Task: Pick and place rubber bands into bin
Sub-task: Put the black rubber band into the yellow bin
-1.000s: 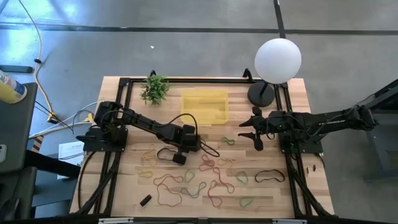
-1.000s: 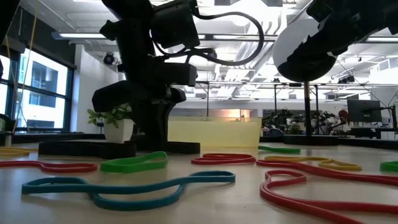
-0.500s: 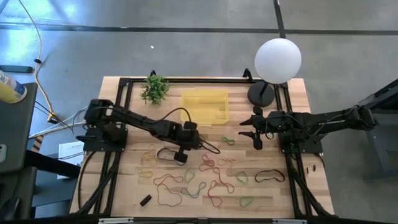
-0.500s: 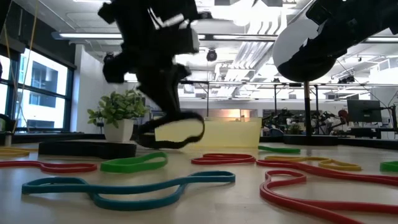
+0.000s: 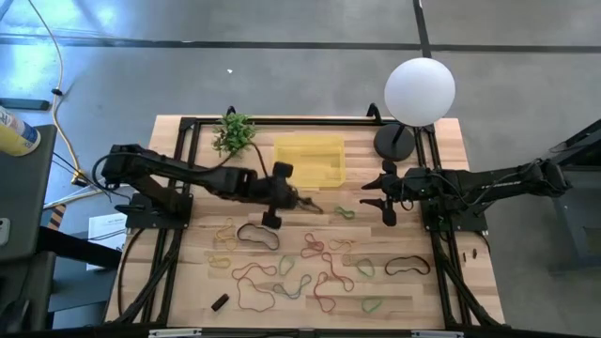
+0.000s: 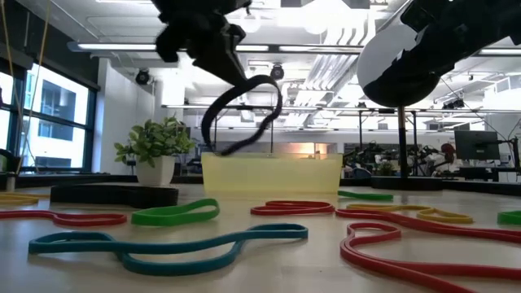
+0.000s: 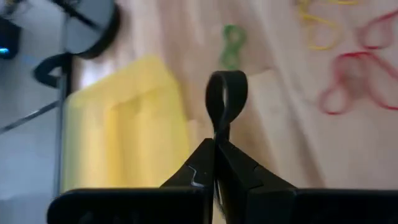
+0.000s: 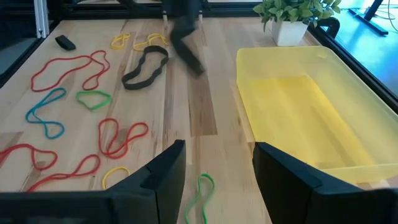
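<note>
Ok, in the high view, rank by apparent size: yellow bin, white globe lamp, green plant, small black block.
1. yellow bin and white globe lamp: look alike, and the raised lamp sits nearer the camera, so I won't rank them.
2. green plant.
3. small black block.

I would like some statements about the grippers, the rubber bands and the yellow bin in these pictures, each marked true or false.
1. The left gripper is shut on a black rubber band. True.
2. That band already lies inside the bin. False: it hangs in the air from the gripper, beside the bin, not in it.
3. The right gripper holds a green band. False: its jaws are open and empty; a green rubber band lies on the table near it.
4. Another black band lies on the table. True.
5. The bin holds many bands. False: no band shows in it.
</note>
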